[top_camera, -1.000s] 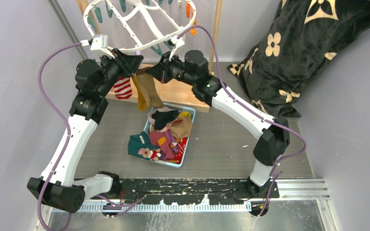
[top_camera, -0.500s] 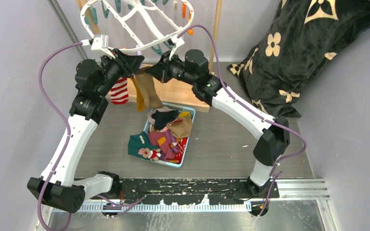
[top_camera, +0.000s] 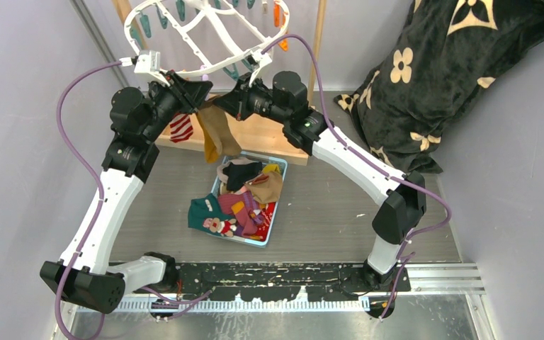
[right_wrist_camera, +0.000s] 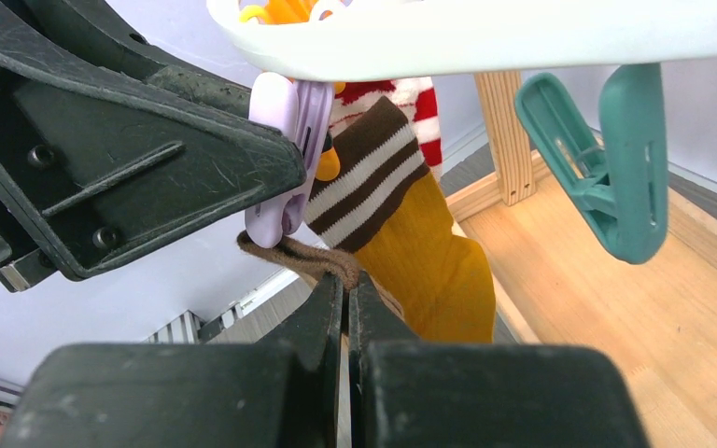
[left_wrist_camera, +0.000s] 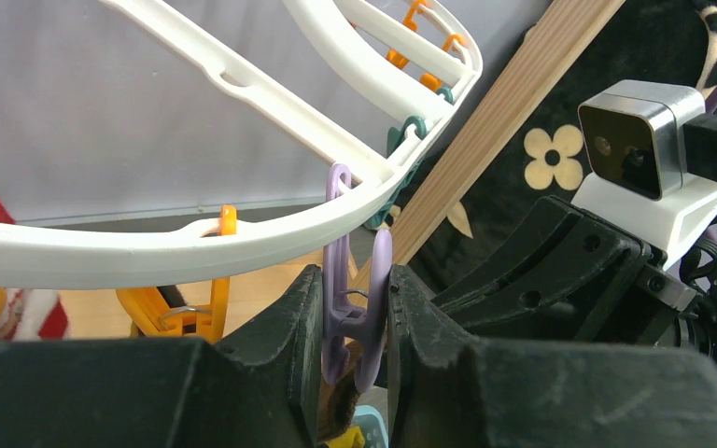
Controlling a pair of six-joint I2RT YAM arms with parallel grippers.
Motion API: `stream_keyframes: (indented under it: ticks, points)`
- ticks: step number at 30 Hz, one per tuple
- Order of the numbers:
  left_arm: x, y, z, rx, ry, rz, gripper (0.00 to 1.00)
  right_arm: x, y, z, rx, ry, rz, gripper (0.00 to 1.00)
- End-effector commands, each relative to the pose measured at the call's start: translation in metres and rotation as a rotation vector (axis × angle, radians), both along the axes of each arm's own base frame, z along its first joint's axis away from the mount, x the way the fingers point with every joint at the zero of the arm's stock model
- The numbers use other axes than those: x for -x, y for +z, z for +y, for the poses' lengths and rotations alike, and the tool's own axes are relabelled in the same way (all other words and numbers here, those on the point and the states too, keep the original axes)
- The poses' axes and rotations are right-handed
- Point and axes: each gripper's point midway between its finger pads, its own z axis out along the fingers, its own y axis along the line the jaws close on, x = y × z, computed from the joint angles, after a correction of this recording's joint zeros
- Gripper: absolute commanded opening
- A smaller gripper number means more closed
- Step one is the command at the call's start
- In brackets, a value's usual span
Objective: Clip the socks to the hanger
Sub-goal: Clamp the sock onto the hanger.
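L gripper jaws squeeze lilac clip on hanger rim, over desk's far edge, left of centre. R wrist cam shows R gripper pinching brown sock edge under clip. Top cam adds basket w/ spare socks mid-desk.

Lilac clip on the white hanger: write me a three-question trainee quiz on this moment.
1. True or false: the left gripper squeezes the lilac plastic clip hanging from the white plastic hanger.
2. The right gripper pinches: A a brown sock's edge; B the hanger; C the lilac clip.
3. Fill in: the unused plastic clip in the right wrist view is ___.
Key: 1 true; 2 A; 3 teal.
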Motion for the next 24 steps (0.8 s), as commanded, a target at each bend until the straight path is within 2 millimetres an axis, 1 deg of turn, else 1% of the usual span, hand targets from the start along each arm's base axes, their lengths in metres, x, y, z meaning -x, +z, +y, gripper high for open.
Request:
stream_keyframes:
  ticks: [1, 9, 24]
  points:
    - [0.002, 0.031, 0.002, 0.010, 0.008, -0.112, 0.01, 0.008, 0.046, -0.009, -0.077, 0.006, -0.075, 0.01]
    - [0.001, 0.029, 0.002, 0.000, 0.008, -0.117, 0.00, 0.008, 0.047, -0.011, -0.080, 0.006, -0.076, 0.01]
    - [0.001, 0.027, 0.002, -0.016, 0.009, -0.132, 0.00, 0.006, 0.057, -0.016, -0.112, 0.005, -0.079, 0.01]
